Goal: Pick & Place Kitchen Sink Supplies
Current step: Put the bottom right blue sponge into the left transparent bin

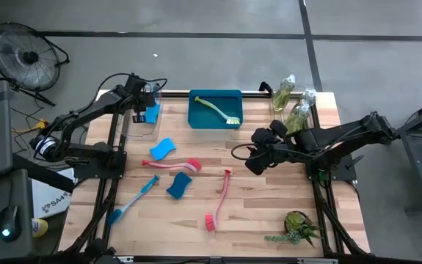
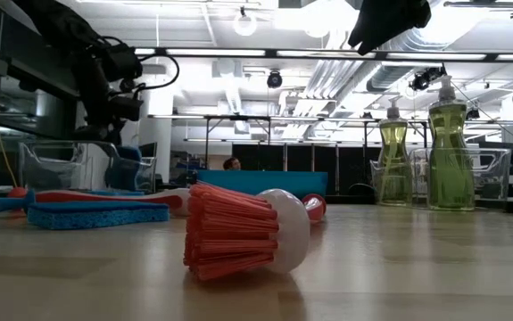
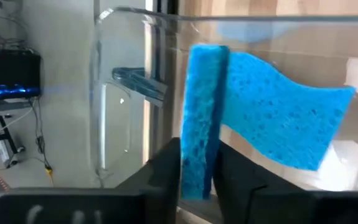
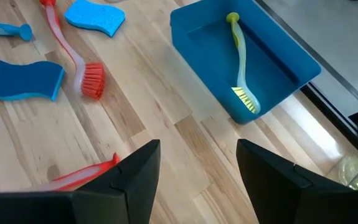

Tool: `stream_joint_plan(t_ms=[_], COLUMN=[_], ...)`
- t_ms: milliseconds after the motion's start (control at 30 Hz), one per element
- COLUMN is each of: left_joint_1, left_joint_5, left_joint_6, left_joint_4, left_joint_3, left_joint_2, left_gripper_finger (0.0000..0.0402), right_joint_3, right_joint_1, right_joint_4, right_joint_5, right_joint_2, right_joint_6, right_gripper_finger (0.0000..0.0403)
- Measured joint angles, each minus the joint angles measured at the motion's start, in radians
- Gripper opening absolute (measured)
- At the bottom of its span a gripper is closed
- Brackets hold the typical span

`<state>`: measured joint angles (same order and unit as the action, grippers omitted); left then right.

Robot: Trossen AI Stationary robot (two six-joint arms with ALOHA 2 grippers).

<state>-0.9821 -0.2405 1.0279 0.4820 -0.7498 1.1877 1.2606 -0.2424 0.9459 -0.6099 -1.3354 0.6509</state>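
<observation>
Upright blue sponge (image 3: 253, 118) between left gripper (image 3: 213, 180) jaws, long axis level

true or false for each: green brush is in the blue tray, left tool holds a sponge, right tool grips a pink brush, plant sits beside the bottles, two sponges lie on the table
1. The green brush lies in the blue tray. True.
2. The left tool has a sponge between its fingers. True.
3. The right tool grips a pink brush. False: it is open and empty above the table.
4. The plant sits beside the bottles. False: it is at the opposite edge.
5. Two sponges lie loose on the table. True.
</observation>
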Motion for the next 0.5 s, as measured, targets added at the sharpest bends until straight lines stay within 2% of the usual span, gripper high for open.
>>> stream_joint_plan(t_ms=[267,500], left_joint_1=[0.000,0.000], left_joint_5=[0.040,0.076], left_joint_6=[-0.003,-0.039], left_joint_4=[0.030,0.105], left_joint_3=[0.000,0.000], left_joint_2=[0.000,0.000], left_gripper_finger=[0.0169,0.0195], right_joint_3=[0.000,0.000], right_joint_1=[0.000,0.000], right_joint_4=[0.002,0.007], right_joint_5=[0.000,-0.005], right_joint_2=[0.000,0.000], right_joint_6=[0.003,0.000], right_gripper_finger=[0.0207,0.0207])
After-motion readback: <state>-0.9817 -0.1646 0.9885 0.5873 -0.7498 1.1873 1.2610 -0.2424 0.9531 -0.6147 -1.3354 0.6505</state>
